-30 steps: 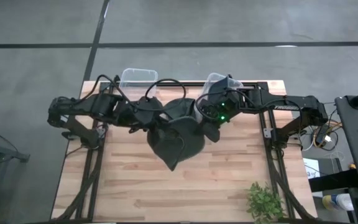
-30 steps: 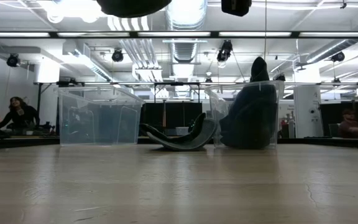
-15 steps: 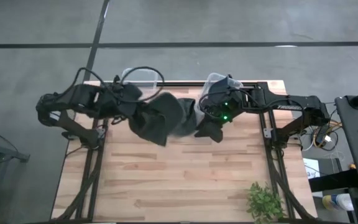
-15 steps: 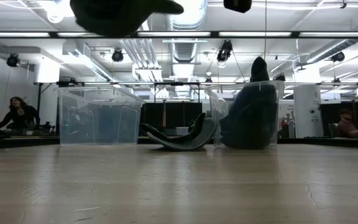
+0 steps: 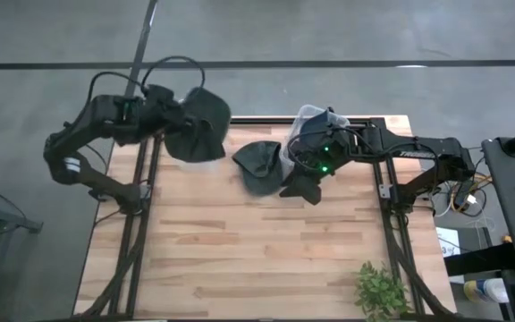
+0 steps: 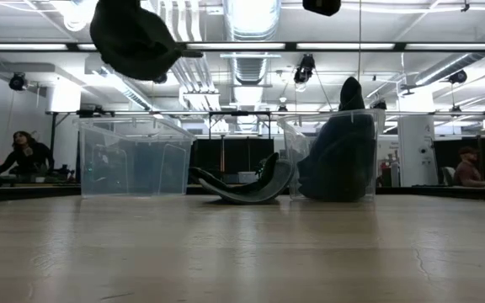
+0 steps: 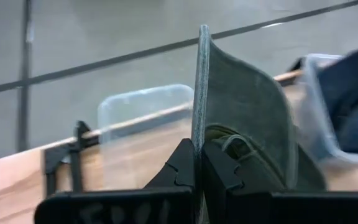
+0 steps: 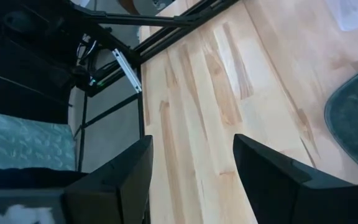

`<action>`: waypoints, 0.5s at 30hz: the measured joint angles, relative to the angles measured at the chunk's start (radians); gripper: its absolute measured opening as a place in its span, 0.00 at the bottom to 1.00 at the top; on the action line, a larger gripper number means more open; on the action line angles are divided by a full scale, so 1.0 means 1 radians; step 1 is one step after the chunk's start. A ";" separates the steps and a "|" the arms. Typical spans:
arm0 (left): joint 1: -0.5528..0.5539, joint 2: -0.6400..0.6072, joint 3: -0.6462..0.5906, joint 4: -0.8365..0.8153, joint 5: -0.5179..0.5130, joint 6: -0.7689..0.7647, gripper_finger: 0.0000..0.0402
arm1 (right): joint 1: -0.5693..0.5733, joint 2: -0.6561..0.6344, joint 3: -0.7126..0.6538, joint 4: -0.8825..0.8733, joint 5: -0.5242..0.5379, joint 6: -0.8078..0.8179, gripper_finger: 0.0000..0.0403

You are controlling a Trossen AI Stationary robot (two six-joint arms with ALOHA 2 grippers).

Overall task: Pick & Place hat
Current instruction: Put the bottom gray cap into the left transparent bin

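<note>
A dark grey felt hat [image 5: 202,125] hangs in the air over the clear left bin [image 5: 186,152], held by my left gripper [image 5: 173,121], which is shut on it. In the low view this hat [image 6: 133,38] hangs high above that bin [image 6: 133,156]. A second dark hat [image 5: 257,165] lies on the table between the bins, its curled brim [image 6: 247,189] on the wood. My right gripper [image 5: 298,188] hovers open beside it with nothing between its fingers [image 8: 120,180]. My left gripper pinches the edge of the hat's brim [image 7: 197,124] between its two fingers. The brim stands on edge in the hold and the crown [image 7: 247,155] bulges to one side. The hat is lifted clear of the table, tilted, above the left bin.
The clear right bin [image 5: 316,121] at the far edge holds more dark hats [image 6: 339,151]. A small green plant [image 5: 381,291] stands at the near right corner. Bare wood fills the near half of the table [image 5: 257,259]. People sit in the room behind [image 6: 23,151].
My left gripper has carried the hat from the table's middle toward the far left, ending over the left bin. The hat has tipped from level to hanging tilted. The hat on the table has stayed where it was.
</note>
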 joint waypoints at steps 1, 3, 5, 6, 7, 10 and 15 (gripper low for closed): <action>0.029 0.001 0.000 -0.002 0.002 0.021 0.02 | 0.000 0.000 0.000 0.000 0.000 0.000 0.54; 0.081 0.007 0.000 -0.002 0.010 0.032 0.02 | 0.000 0.000 0.000 0.000 0.000 0.002 0.54; 0.129 0.014 0.000 -0.002 0.022 0.051 0.02 | 0.000 0.000 0.000 0.000 0.000 0.001 0.54; 0.150 0.018 0.000 -0.005 0.028 0.074 0.02 | 0.000 0.000 0.000 0.000 0.000 0.001 0.54; 0.172 0.024 0.000 -0.011 0.037 0.089 0.02 | 0.000 0.000 0.000 0.000 0.000 0.002 0.54; 0.233 0.043 -0.011 -0.010 0.072 0.100 0.02 | 0.000 0.000 0.000 0.000 -0.002 0.001 0.54; 0.305 0.072 -0.066 0.044 0.077 0.197 0.02 | 0.000 0.000 0.000 0.001 -0.002 0.003 0.54</action>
